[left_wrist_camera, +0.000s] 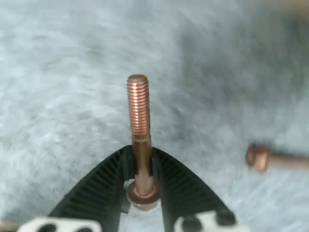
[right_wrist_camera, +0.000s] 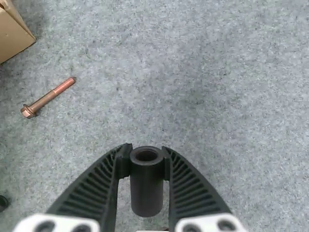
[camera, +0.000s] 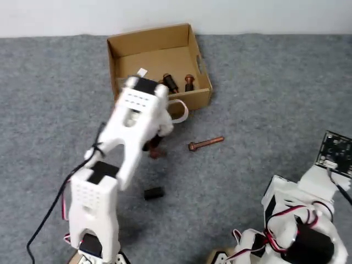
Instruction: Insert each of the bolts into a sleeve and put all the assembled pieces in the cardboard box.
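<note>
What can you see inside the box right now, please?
Two assembled pieces, bolts in dark sleeves, lie near the front wall of the box. The left arm covers the box's front left corner, so anything there is hidden.

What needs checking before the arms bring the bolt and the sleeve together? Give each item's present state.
1. Left claw grips a bolt by its shank, threaded end pointing outward: ok.
2. Right claw holds a sleeve, bore open and facing outward: ok.
3. Bolt tip lined up with the bore: not ok; in the high view the left arm and the right arm are well apart.
4. Spare bolt and spare sleeve lie loose outside the cardboard box: ok.
5. Room left in the box beside the assembled pieces: ok.
</note>
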Robot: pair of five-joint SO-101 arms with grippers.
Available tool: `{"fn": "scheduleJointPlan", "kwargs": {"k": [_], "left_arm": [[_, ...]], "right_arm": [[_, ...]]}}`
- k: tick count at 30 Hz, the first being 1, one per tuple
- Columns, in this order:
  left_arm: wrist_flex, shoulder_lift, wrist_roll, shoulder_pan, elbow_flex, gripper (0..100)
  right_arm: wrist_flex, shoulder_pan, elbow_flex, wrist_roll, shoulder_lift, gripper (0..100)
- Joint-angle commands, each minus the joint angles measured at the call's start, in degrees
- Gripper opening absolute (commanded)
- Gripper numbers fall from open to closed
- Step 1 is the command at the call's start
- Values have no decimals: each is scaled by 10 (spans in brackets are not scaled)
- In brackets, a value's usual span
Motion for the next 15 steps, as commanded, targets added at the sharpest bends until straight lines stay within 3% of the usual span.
{"fn": "scheduleJointPlan", "kwargs": {"k": [1, 6, 15], "left_arm": [[16, -47, 114, -54, 0, 4], [16, -47, 269, -95, 0, 4], [16, -48, 292, -98, 0, 11]], "right_arm": [[14, 2, -4, -3, 0, 9], [14, 2, -4, -3, 0, 9], [14, 2, -4, -3, 0, 9]]}}
